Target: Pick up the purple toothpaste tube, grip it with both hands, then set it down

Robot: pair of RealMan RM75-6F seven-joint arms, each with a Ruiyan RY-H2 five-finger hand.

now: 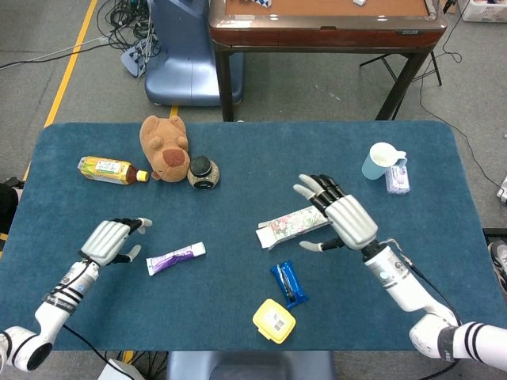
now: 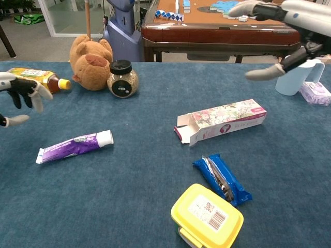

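Observation:
The purple toothpaste tube (image 1: pixel 175 258) (image 2: pixel 74 146) lies flat on the blue table, white cap toward the right, with nothing touching it. My left hand (image 1: pixel 108 241) (image 2: pixel 19 93) hovers open to the left of the tube, well apart from it. Over on the right, my right hand (image 1: pixel 342 219) (image 2: pixel 282 31) is open with fingers spread, above the right end of the flowered carton (image 1: pixel 295 226) (image 2: pixel 222 120).
A blue snack bar (image 1: pixel 287 284) and a yellow lidded box (image 1: pixel 273 321) lie near the front. At the back left are a plush bear (image 1: pixel 164 147), a small jar (image 1: pixel 203 172) and a lying bottle (image 1: pixel 111 169). A blue cup (image 1: pixel 381 161) and tissue pack (image 1: pixel 397 179) stand at the back right.

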